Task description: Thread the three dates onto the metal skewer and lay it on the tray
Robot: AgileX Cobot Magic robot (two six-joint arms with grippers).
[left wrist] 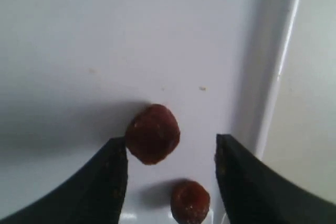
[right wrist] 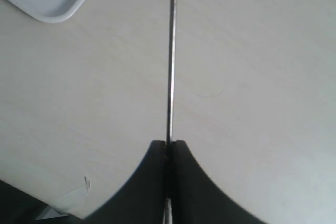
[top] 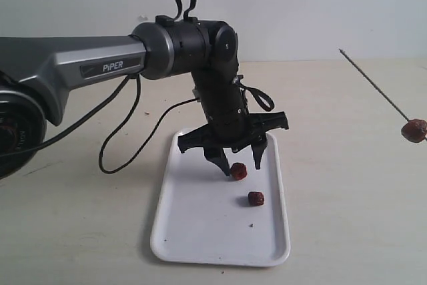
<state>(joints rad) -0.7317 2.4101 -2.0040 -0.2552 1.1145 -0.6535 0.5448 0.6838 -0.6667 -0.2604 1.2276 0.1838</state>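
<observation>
L claw [top: 239, 163] spread wide over tray [top: 200, 231], straddling one date [left wrist: 153, 134], 2nd date [top: 255, 198] nearby. R claw [right wrist: 168, 144] pinched tight on skewer [right wrist: 170, 51], tilted up, w/ 3rd date [top: 413, 130] threaded on.

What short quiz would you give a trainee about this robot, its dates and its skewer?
1. True or false: the left gripper is shut on a small wrinkled reddish-brown date.
2. How many dates lie on the flat white rectangular tray?
3. The right gripper holds: A) the thin dark metal skewer; B) a date; C) nothing.
Key: 1 false, its jaws stand open around it; 2 two; 3 A.
</observation>
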